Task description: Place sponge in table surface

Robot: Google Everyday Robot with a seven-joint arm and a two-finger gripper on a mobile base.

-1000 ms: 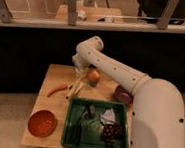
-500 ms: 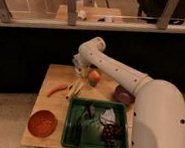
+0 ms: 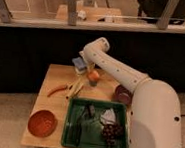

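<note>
The blue-grey sponge [image 3: 78, 63] is at the far edge of the light tan table surface [image 3: 60, 77], just left of the arm's wrist. My gripper [image 3: 84, 71] hangs down from the white arm over the back of the table, right beside the sponge, with its jaws open. I cannot tell whether a finger still touches the sponge. The arm reaches in from the lower right and hides part of the table's right side.
An orange round fruit [image 3: 93, 76] sits just right of the gripper. A yellowish piece [image 3: 77, 87] and an orange-red carrot-like piece [image 3: 57, 89] lie mid-table. A red bowl [image 3: 42, 123] is at front left, a green tray [image 3: 72, 120] with items at front, and a dark red object [image 3: 123, 95] at right.
</note>
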